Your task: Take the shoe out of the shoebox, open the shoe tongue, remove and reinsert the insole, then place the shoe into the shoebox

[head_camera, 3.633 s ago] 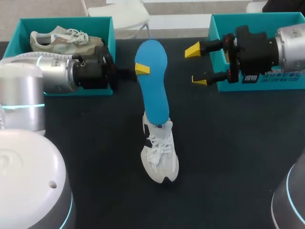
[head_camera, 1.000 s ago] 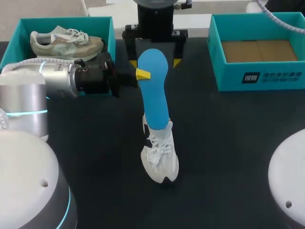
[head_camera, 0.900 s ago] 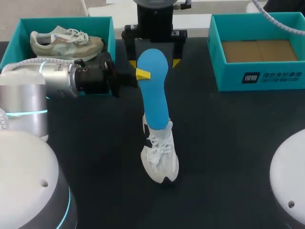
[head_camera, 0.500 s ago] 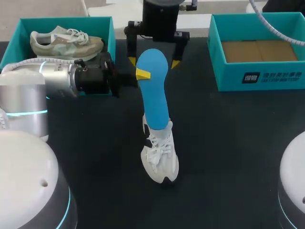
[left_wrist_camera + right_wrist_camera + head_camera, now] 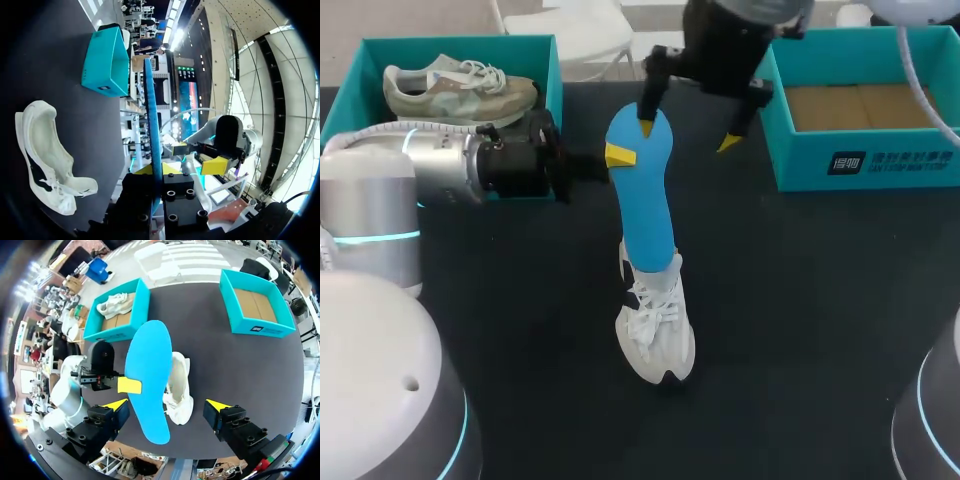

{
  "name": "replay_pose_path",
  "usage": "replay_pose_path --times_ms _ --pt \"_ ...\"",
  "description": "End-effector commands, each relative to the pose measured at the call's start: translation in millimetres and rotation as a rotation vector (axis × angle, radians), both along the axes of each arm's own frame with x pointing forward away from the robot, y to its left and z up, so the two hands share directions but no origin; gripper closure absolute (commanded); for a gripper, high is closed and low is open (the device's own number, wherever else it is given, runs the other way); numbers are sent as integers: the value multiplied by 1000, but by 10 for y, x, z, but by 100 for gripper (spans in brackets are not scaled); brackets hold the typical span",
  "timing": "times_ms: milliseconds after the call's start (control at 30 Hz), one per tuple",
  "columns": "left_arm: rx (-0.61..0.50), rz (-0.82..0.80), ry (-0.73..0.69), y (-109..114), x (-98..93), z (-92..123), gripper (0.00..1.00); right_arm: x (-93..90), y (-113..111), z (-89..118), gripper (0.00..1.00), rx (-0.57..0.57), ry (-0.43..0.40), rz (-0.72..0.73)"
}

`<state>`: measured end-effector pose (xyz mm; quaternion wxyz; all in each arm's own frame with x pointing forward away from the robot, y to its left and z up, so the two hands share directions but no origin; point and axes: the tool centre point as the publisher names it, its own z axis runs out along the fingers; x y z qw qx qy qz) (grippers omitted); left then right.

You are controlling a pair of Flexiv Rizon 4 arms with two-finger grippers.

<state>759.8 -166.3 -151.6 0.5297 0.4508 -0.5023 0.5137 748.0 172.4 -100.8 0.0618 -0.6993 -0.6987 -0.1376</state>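
The black table (image 5: 820, 300) lies under both my arms: my left arm (image 5: 430, 165) comes in low from its side, and my right arm (image 5: 725, 40) hangs over the far middle. Two teal boxes stand at the far edge, well apart. The left shoebox (image 5: 545, 70) holds a second shoe (image 5: 460, 85) standing on its sole, and the right shoebox (image 5: 860, 165) shows only its brown floor. The white shoe (image 5: 655, 330) sits on the table between them and nearer to me, out of either box. The blue insole (image 5: 642, 190) rises above it, lower end over the shoe's opening; I cannot tell whether it touches there. My left gripper (image 5: 617, 155) pinches the insole near its upper end, one yellow tip on the face toward me, and the left wrist view shows the insole (image 5: 152, 130) edge-on between my fingers. My right gripper (image 5: 687, 137) stands spread wide above the insole's top, holding nothing; in the right wrist view the insole (image 5: 147, 375) lies beneath the gap.
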Motion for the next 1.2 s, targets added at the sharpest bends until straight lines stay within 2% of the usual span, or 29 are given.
replay_pose_path --times_ms 33,200,267,467,633,733,767,1200 --pt "2 0 -1 10 -10 1 100 -5 -215 -123 0 343 19 29" --pt "2 0 -1 10 -10 1 100 -7 -291 -240 0 484 -13 13" --pt "2 0 -1 10 -10 1 100 -27 -333 -284 0 535 -62 5" --pt "2 0 -1 10 -10 1 100 -56 -361 -384 0 631 -114 -6" --pt "2 0 -1 10 -10 1 100 -27 -370 -526 0 765 -19 17" --pt "2 0 -1 10 -10 1 100 -22 -376 -590 0 803 23 2" --pt "2 0 -1 10 -10 1 100 -15 -372 -605 0 770 90 -1" --pt "2 0 -1 10 -10 1 100 -15 -372 -605 0 770 90 -1"
